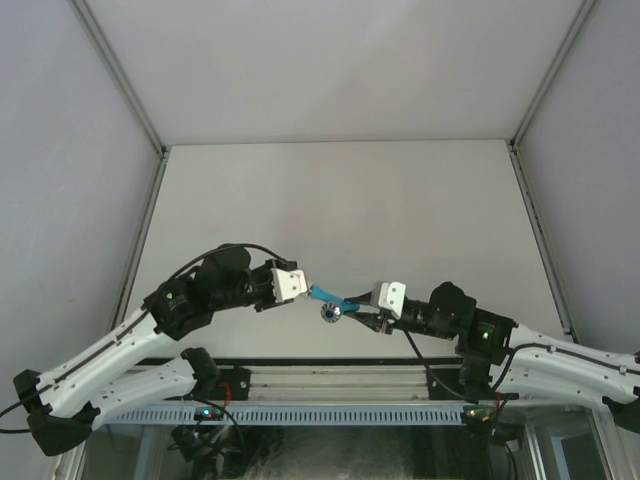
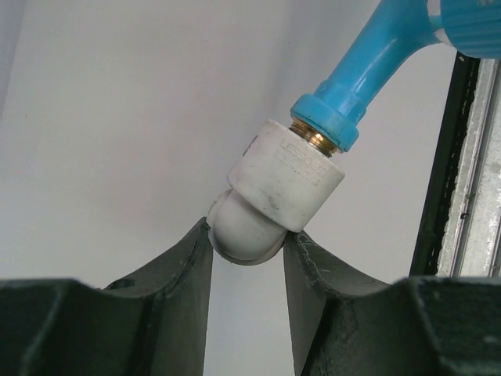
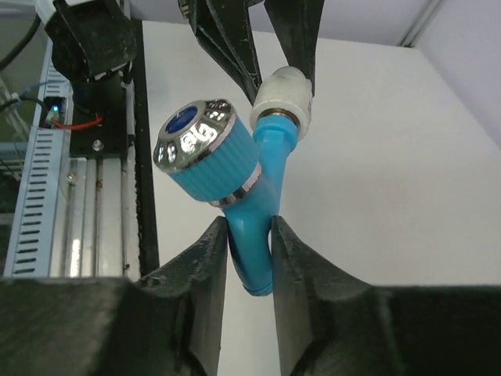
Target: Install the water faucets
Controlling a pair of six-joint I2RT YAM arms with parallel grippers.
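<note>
A bright blue faucet (image 1: 330, 298) with a ribbed handle (image 3: 205, 153) and short spout hangs above the table between both arms. Its brass thread (image 2: 313, 136) sits in a white-grey elbow pipe fitting (image 2: 274, 188). My left gripper (image 2: 246, 243) is shut on the rounded end of the fitting. My right gripper (image 3: 249, 231) is shut on the faucet's spout (image 3: 254, 251). In the right wrist view the fitting (image 3: 283, 94) shows at the top between the left gripper's dark fingers (image 3: 231, 39). In the top view the left gripper (image 1: 296, 286) and right gripper (image 1: 366, 306) face each other.
The white table (image 1: 340, 200) lies below, walled by grey panels. A metal rail with black frame (image 3: 94, 157) runs along the table's near edge, with cables and a perforated strip (image 1: 330, 412) beside the arm bases.
</note>
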